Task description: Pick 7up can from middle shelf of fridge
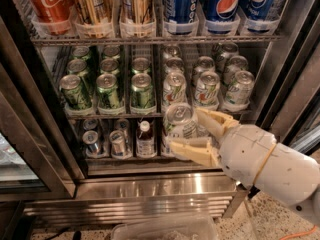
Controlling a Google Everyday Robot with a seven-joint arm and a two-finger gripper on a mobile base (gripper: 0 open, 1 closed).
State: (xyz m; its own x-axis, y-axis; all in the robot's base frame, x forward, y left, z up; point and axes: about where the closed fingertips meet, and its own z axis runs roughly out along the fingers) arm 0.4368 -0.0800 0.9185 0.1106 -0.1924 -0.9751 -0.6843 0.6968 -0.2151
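My gripper (pixel 184 130) is in front of the fridge (pixel 150 189), at the front edge of the middle shelf (pixel 115 115). It is shut on a silver-white 7up can (pixel 179 120), one cream finger (pixel 216 121) to the can's right and one (pixel 192 150) below it. The can is tilted and sits in front of the shelf edge, out of its lane. More silver-white 7up cans (pixel 206 88) stand in the right lanes of the shelf. Dark green cans (pixel 109 90) fill the left lanes.
The top rack holds a red cola can (pixel 47 1), gold cans (pixel 92 4) and blue Pepsi cans (pixel 225 1). The bottom rack holds small cans (pixel 117 143) and a bottle (pixel 145 139). The open door frame (pixel 35 149) stands at left. A clear plastic bin (pixel 165 229) lies on the floor.
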